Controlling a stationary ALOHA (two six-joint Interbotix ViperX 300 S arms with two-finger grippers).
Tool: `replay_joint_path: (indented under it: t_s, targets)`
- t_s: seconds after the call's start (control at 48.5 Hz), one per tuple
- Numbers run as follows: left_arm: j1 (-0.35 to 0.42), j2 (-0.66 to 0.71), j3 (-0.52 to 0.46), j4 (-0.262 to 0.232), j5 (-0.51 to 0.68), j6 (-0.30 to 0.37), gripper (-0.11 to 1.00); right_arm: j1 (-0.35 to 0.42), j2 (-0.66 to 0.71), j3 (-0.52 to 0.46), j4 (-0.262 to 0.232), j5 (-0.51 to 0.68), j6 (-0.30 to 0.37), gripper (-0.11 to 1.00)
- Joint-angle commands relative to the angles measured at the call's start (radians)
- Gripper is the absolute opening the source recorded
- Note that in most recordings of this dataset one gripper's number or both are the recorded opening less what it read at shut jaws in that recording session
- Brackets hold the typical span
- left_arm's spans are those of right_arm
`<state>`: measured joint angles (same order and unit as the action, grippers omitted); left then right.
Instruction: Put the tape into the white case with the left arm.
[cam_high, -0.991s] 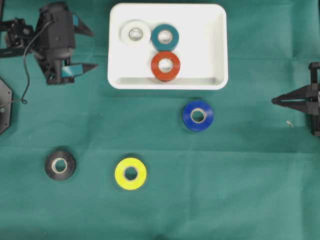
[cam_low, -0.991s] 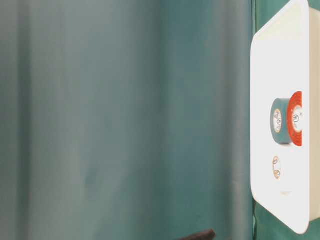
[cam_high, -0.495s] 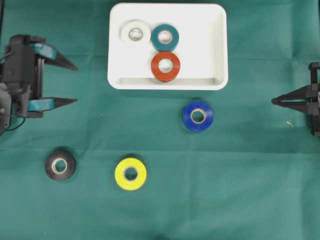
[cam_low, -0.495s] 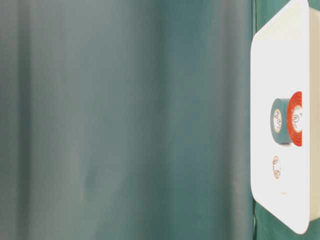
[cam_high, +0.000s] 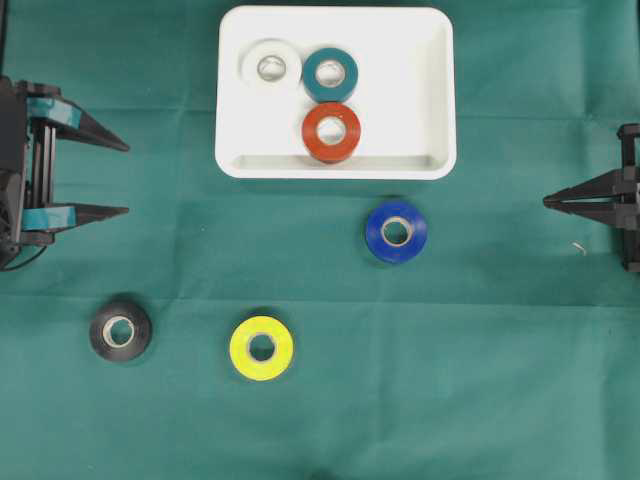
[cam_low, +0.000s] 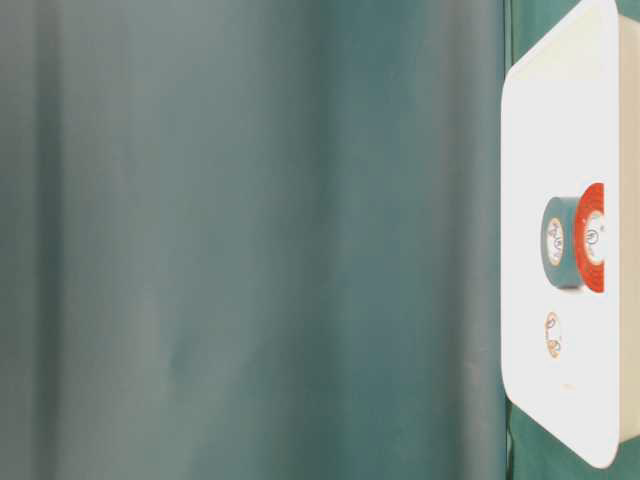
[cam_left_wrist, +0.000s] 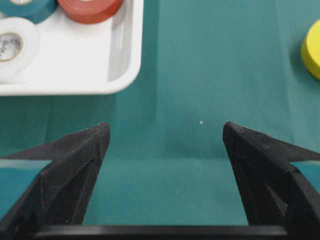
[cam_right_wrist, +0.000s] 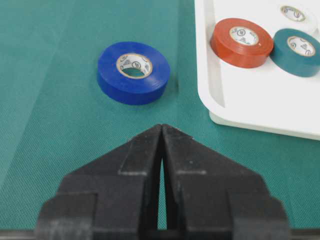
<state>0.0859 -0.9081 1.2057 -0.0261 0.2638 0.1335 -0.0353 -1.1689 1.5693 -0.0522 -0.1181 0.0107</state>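
The white case (cam_high: 435, 100) lies at the top middle and holds a white tape roll (cam_high: 270, 67), a teal one (cam_high: 330, 74) and a red one (cam_high: 331, 131). On the green cloth lie a blue roll (cam_high: 396, 231), a yellow roll (cam_high: 261, 347) and a black roll (cam_high: 120, 330). My left gripper (cam_high: 127, 179) stands open and empty at the left edge, pointing right, well left of the case and farther up the overhead view than the black roll. In the left wrist view only bare cloth lies between its fingertips (cam_left_wrist: 97, 137). My right gripper (cam_high: 547, 202) is shut at the right edge, facing the blue roll (cam_right_wrist: 133, 71).
The table-level view shows the case (cam_low: 540, 150) at its right side against a green backdrop. In the left wrist view the case's corner (cam_left_wrist: 120, 75) is ahead to the left and the yellow roll's edge (cam_left_wrist: 312, 50) is at the far right.
The left arm has swung down and back from beside the case's left side to the left edge, its open fingers now pointing right. The right arm and all the rolls are unmoved.
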Motion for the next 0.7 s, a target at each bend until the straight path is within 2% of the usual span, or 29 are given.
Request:
replay_joint_path:
  t_s: [0.0,0.681]
  targets:
    - [-0.003,-0.002,-0.008,-0.002,-0.003,-0.002,0.96,-0.003,0.006,-0.009,0.0,-0.009,0.002,-0.09]
    - [-0.005,0.005,-0.006,-0.002,-0.006,-0.005,0.96,-0.005,0.006,-0.011,0.0,-0.011,0.002,-0.09]
